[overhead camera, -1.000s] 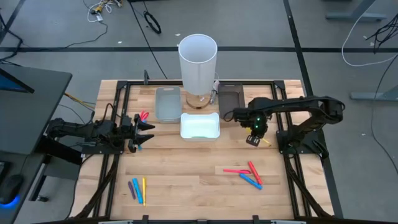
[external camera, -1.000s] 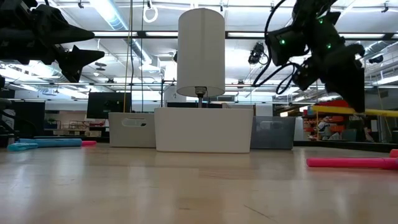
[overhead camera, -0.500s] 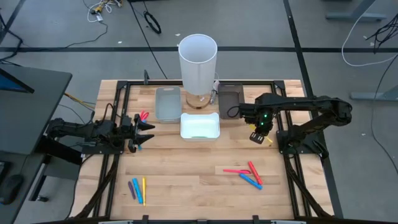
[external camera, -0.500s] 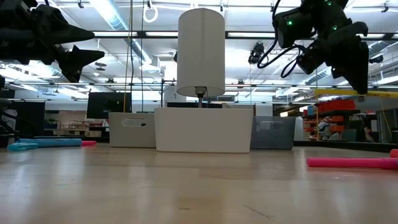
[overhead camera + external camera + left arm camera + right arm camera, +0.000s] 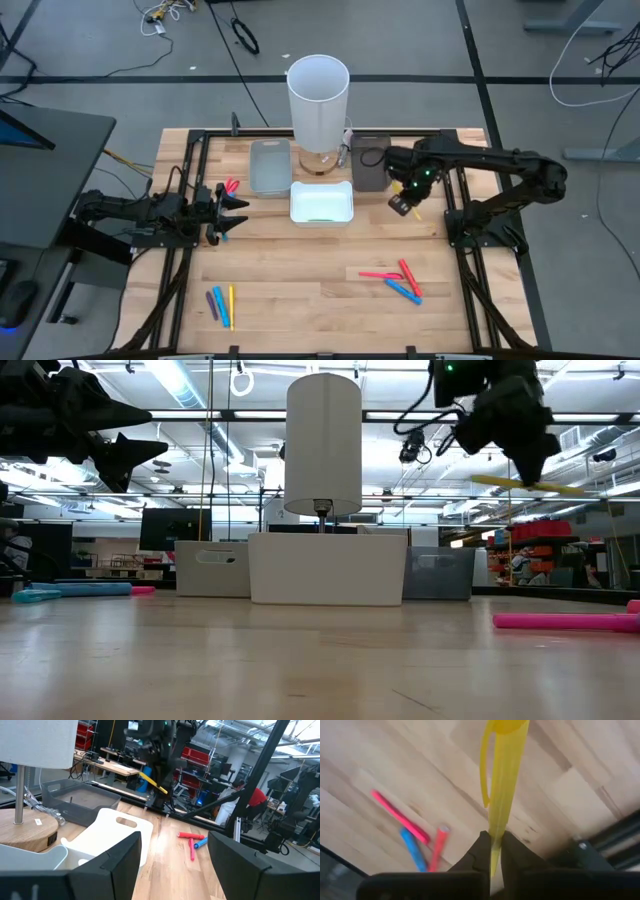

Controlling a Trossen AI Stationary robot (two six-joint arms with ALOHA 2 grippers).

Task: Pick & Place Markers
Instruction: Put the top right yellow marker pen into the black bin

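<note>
Three trays sit at the far middle of the wooden surface: a grey tray on the left, a dark tray on the right, and a white tray just nearer, between them. All three look empty from above. A tall white cylinder stands on a round wooden base behind the white tray.

The right tool hangs above the surface just right of the dark tray, its fingers closed on a yellow marker; in the low view the marker is held well clear of the surface, slightly tilted. The left tool waits at the left side, above the surface, fingers spread apart and holding nothing.

The other markers lie in three groups. Far left, just beyond the left tool, a pink marker and a blue one show, partly hidden. Near left lie three side by side: a purple marker, a blue marker and a yellow one. Near right lies a loose pile of three: two red or pink markers and a blue one, touching or crossing.

A person in a red top shows in the room beyond, in the left wrist view.
</note>
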